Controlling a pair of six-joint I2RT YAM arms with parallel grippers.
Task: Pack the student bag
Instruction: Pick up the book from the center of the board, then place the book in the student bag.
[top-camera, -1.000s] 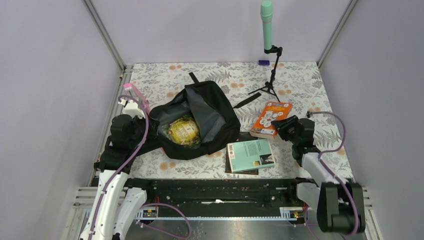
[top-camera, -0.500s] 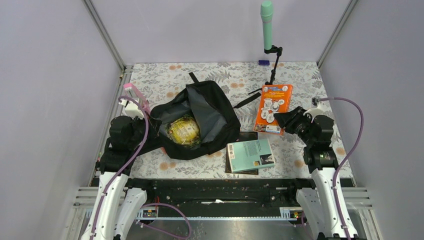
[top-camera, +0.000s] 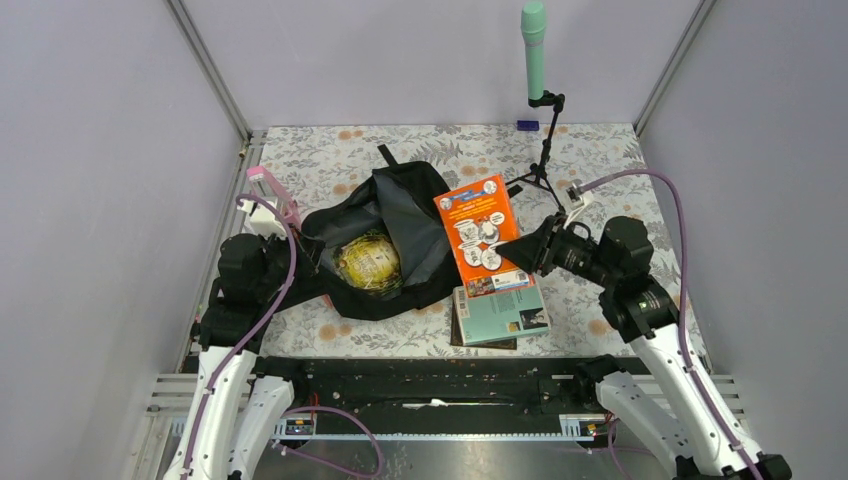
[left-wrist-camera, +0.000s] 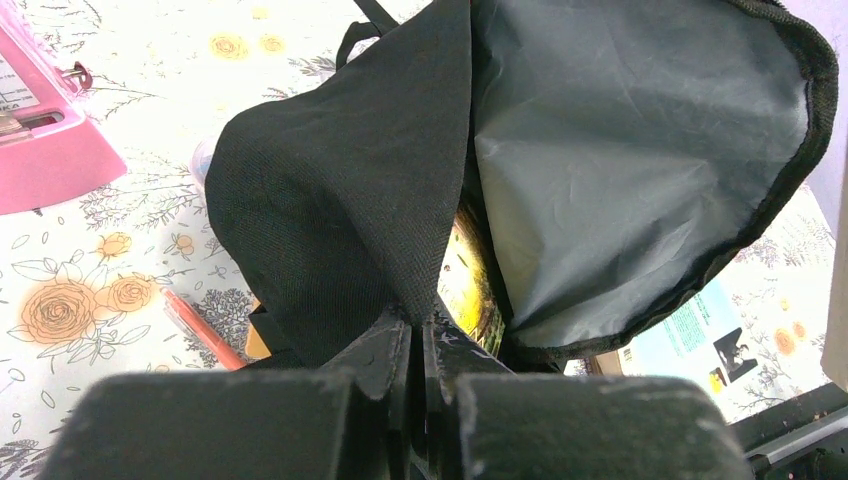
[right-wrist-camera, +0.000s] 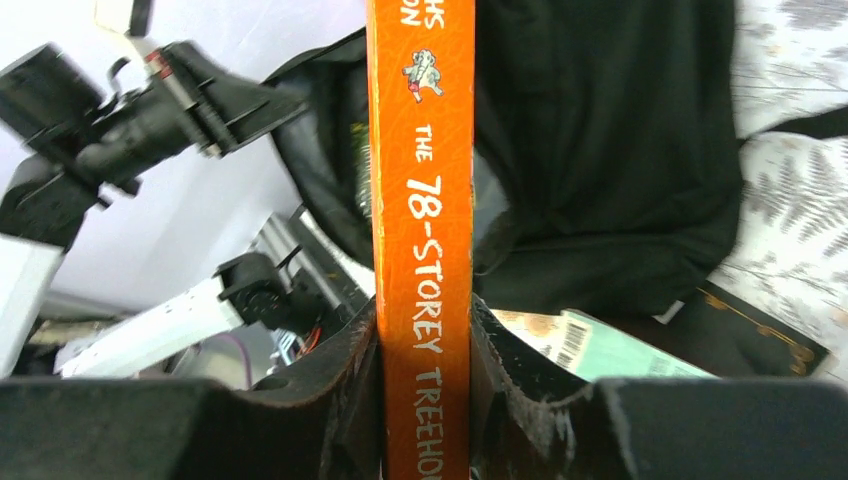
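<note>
The black student bag (top-camera: 420, 240) lies open at centre left, grey lining up, with a yellow packet (top-camera: 368, 260) inside. My left gripper (top-camera: 300, 262) is shut on the bag's black rim fabric (left-wrist-camera: 400, 250) and holds it up; the yellow packet (left-wrist-camera: 470, 290) shows under the flap. My right gripper (top-camera: 530, 255) is shut on an orange book (top-camera: 480, 232) and holds it in the air over the bag's right edge. In the right wrist view the book's spine (right-wrist-camera: 422, 200) stands between the fingers (right-wrist-camera: 350, 370), with the bag (right-wrist-camera: 600, 150) beyond.
A teal book (top-camera: 503, 310) lies on a dark book (top-camera: 470, 335) near the front. A microphone tripod (top-camera: 540, 160) stands at the back right. A pink object (top-camera: 270, 190) sits at the left, also in the left wrist view (left-wrist-camera: 45, 130). A red pen (left-wrist-camera: 205, 330) lies by the bag.
My right gripper has lifted the orange book off the table and carried it left, over the bag's right edge. The left gripper has kept its hold on the bag rim.
</note>
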